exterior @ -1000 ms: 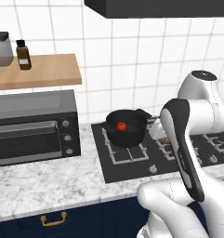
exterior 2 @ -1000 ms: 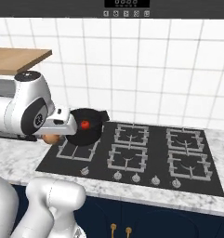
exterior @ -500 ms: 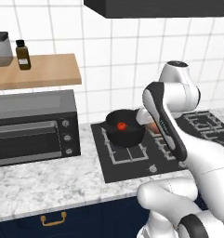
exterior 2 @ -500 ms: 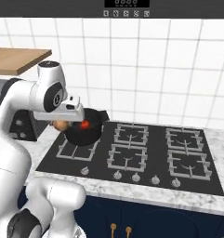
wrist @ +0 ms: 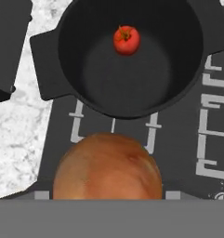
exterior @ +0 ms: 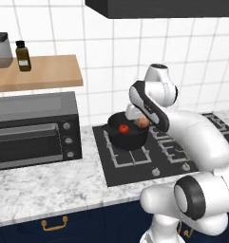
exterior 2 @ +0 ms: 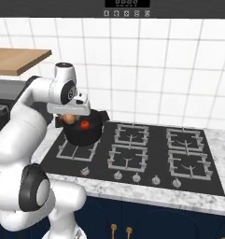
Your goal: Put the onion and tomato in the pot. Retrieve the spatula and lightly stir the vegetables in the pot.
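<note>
- Left of the claw, a dark toaster oven point(exterior: 33, 128) stands on the marble surface point(exterior: 49, 185), with a wooden shelf point(exterior: 40, 72) above it.
- The pot point(wrist: 127, 56) sits on the cooktop point(exterior 2: 146, 158), just below and ahead of the claw; the tomato point(wrist: 126, 40) lies inside on its floor.
- The claw point(exterior: 140, 122) is closed wide around the onion point(wrist: 108, 166), holding it just short of the pot's rim in the hand view.
</note>
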You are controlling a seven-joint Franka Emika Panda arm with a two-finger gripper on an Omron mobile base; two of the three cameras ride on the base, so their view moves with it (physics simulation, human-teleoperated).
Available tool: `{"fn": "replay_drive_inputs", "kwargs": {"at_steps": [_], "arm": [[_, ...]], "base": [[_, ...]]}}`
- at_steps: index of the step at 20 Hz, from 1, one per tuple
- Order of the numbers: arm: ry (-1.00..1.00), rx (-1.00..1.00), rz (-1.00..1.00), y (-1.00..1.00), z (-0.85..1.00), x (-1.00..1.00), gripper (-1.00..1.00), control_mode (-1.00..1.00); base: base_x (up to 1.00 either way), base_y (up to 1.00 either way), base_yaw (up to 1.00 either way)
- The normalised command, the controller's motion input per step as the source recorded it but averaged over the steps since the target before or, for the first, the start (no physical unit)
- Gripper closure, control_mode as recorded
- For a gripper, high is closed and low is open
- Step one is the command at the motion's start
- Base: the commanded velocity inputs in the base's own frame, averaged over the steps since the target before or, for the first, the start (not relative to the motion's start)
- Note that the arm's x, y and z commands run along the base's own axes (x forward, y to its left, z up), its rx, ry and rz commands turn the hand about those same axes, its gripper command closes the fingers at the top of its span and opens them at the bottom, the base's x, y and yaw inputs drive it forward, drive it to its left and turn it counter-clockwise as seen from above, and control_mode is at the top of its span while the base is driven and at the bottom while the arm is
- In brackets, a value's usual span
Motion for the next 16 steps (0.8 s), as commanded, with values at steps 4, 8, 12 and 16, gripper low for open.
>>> {"fn": "replay_drive_inputs", "kwargs": {"at_steps": [4, 8, 12, 16], "arm": [[0.08, -0.08, 0.00, 0.00, -0.72, 1.00, 1.00, -1.00], [0.06, -0.06, 0.00, 0.00, -0.59, 1.00, 1.00, -1.00], [0.05, -0.01, 0.00, 0.00, -0.32, 0.84, 1.00, -1.00], [0.01, 0.00, 0.00, -0.03, 0.00, 0.04, 1.00, -1.00]], "base": [[0.00, 0.00, 0.00], [0.00, 0.00, 0.00], [0.00, 0.00, 0.00], [0.00, 0.00, 0.00]]}}
